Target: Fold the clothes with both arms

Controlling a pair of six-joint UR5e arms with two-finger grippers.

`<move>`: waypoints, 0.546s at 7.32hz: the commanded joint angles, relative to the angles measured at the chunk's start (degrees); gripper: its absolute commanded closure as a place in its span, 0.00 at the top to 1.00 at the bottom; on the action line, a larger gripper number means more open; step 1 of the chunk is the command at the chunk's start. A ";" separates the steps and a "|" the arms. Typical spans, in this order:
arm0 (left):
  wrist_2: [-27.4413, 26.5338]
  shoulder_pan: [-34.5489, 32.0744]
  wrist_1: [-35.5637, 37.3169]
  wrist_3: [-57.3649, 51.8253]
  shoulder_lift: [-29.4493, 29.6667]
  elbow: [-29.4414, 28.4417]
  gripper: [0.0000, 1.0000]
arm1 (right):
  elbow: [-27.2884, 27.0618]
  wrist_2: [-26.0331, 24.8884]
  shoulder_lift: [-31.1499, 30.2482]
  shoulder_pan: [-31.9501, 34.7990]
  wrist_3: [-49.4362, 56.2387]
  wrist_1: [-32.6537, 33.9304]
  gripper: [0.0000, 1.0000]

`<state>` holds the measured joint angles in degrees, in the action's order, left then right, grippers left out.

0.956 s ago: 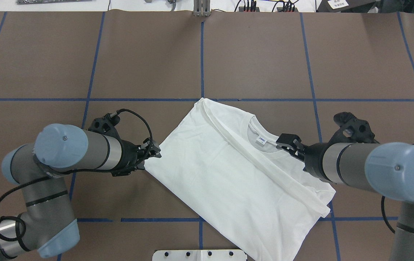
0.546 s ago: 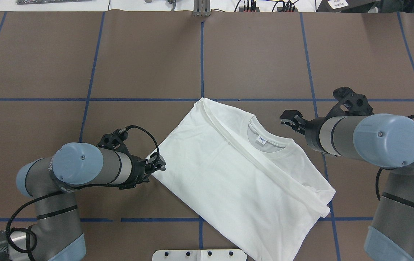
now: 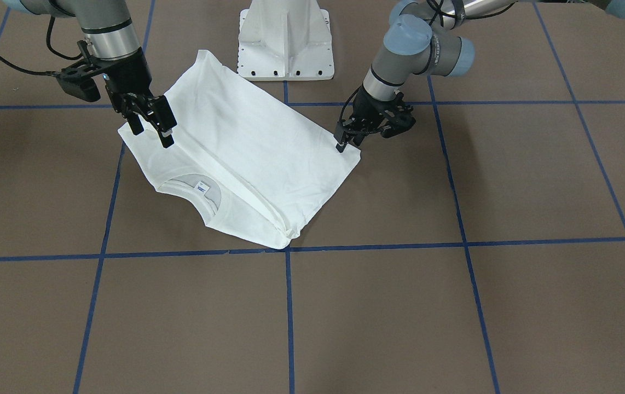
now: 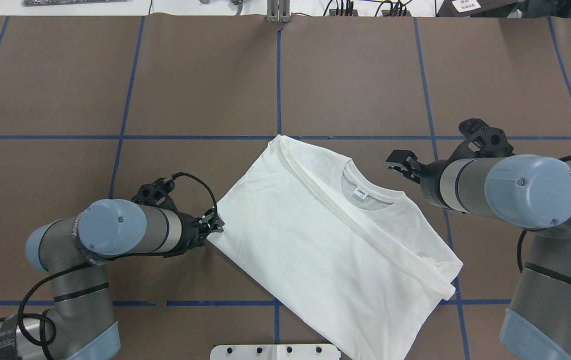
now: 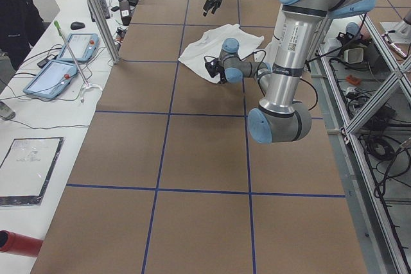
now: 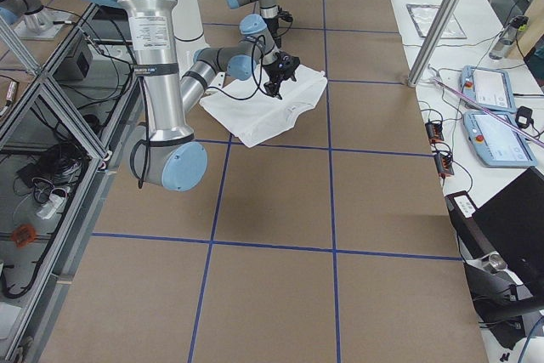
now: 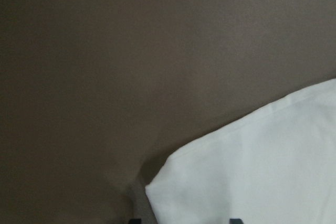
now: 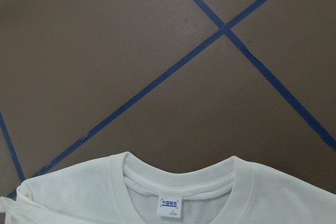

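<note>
The white T-shirt [image 4: 315, 240] lies folded and flat on the brown table, plain side up, with its collar [image 4: 371, 202] and neck label [image 8: 170, 204] showing. No printed text shows except on the label. My left gripper [image 4: 214, 225] is low at the shirt's left corner. In the left wrist view that corner [image 7: 173, 182] lies between its two parted fingertips, so it is open. My right gripper [image 4: 399, 162] is open and empty, raised above the table just beyond the collar. In the front view it [image 3: 151, 125] hangs over the shirt's shoulder edge, and the left gripper [image 3: 343, 139] is at the opposite corner.
The white stand base [image 4: 275, 351] sits at the near table edge, touching the shirt's hem side [image 3: 208, 60]. Blue tape lines [image 4: 278, 80] grid the brown table. Tablets [image 5: 64, 62] and cables lie on a side bench beyond the far edge.
My right gripper stayed open and moved away from the collar, to the far right of it. My left gripper came down at the shirt's left corner.
</note>
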<state>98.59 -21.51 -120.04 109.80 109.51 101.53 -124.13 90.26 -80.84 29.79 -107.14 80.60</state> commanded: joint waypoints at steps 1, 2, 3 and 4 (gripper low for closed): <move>-1.11 -0.38 0.24 0.50 0.00 -0.10 0.38 | 0.20 0.00 0.07 0.00 0.00 -0.09 1.00; -1.29 -0.99 0.33 -0.37 0.00 -0.10 0.00 | 0.29 0.00 0.07 -0.08 0.00 -0.09 1.00; -1.30 -1.78 0.33 -1.25 -0.17 -0.10 0.00 | 0.29 0.00 0.24 -0.17 0.00 -0.26 1.00; -1.47 -2.92 0.77 -3.17 -0.26 0.07 0.00 | 1.16 -0.09 2.50 0.00 0.00 0.26 1.00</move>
<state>97.32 -23.16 -119.63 108.53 109.38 101.46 -123.67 90.25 -80.18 29.71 -107.14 80.50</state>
